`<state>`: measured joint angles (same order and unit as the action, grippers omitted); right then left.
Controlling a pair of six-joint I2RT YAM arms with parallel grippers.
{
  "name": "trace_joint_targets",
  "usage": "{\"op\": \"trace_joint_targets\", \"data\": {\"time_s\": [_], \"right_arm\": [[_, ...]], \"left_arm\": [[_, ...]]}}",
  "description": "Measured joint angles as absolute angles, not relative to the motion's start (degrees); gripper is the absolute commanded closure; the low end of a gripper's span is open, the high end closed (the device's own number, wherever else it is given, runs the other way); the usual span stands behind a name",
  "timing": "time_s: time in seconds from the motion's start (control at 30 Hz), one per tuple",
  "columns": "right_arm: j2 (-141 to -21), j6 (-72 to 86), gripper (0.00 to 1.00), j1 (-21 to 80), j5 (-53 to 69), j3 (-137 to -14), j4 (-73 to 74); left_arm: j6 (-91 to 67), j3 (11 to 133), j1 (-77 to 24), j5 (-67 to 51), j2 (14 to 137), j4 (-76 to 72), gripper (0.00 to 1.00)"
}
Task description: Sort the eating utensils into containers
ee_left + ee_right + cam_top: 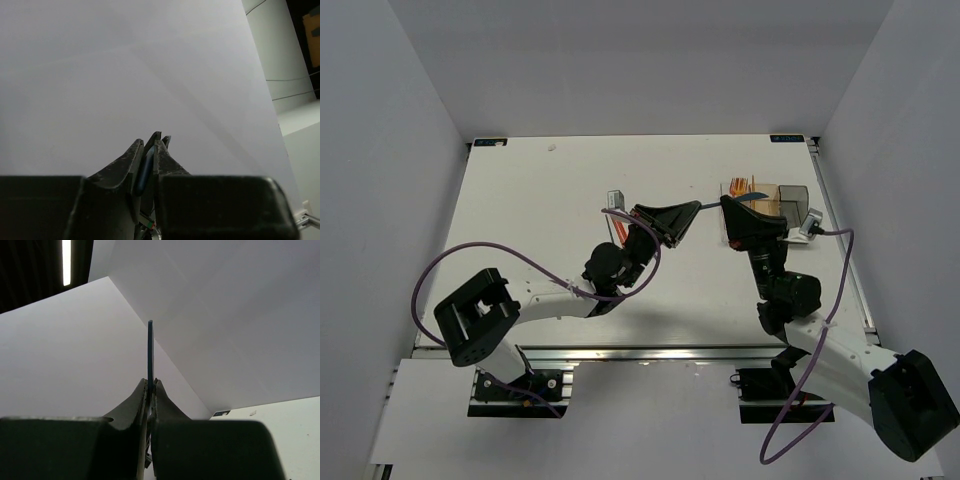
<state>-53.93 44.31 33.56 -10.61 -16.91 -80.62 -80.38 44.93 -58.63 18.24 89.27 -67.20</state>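
A thin dark blue utensil (708, 204) spans the short gap between my two gripper tips, above the table. My left gripper (692, 208) points right and is shut on a dark blue piece (145, 167). My right gripper (725, 203) points up-left and is shut on a dark blue piece seen edge-on (150, 350), sticking out past its tips. Both hold the same piece. The containers (790, 190) stand just behind the right gripper; the left bin holds orange utensils (740, 186). A red-orange utensil (620, 232) lies beside the left arm.
My left wrist camera shows behind the left gripper, and my right wrist camera shows right of the bins. The table's right edge (840, 240) runs close to the containers. Grey walls enclose the table on three sides.
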Motion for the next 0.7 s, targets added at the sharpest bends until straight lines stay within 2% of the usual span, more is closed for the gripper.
{"op": "trace_joint_targets", "data": {"time_s": [0.03, 0.1, 0.13, 0.2, 0.23, 0.3, 0.43, 0.57, 0.7], "right_arm": [[-53.9, 44.5, 1.0, 33.6, -10.7, -16.8, -80.8], [-53.7, 44.8, 0.99, 33.7, -11.0, -16.5, -81.1], [-53.7, 44.9, 0.86, 33.7, -11.1, -16.3, -81.2], [-53.5, 45.1, 0.69, 33.8, -11.5, -15.6, -81.2], [-53.4, 44.7, 0.55, 33.8, -11.7, -15.1, -80.9], [-53.3, 44.2, 0.47, 33.6, -11.8, -13.9, -80.1], [-52.2, 42.9, 0.11, 33.7, -11.6, -12.0, -78.4], [-49.3, 41.6, 0.11, 33.7, -12.0, -9.9, -75.7], [-40.2, 39.2, 0.11, 33.7, -12.2, -8.0, -74.0]], "left_arm": [[-80.3, 44.9, -58.7, 18.0, 89.3, -67.3, 1.0], [-80.0, 44.9, -58.7, 17.7, 89.3, -67.4, 1.0], [-79.7, 44.9, -58.7, 17.6, 89.3, -67.3, 1.0], [-79.3, 44.9, -58.7, 17.5, 89.3, -66.8, 1.0], [-78.7, 44.9, -58.7, 17.5, 89.1, -66.7, 1.0], [-77.6, 44.9, -58.7, 17.6, 88.5, -65.7, 1.0], [-75.2, 44.9, -58.8, 18.0, 86.3, -64.1, 1.0], [-71.4, 45.1, -58.8, 18.7, 82.2, -61.4, 1.0], [-64.7, 50.3, -58.8, 20.9, 77.6, -47.6, 1.0]]}}
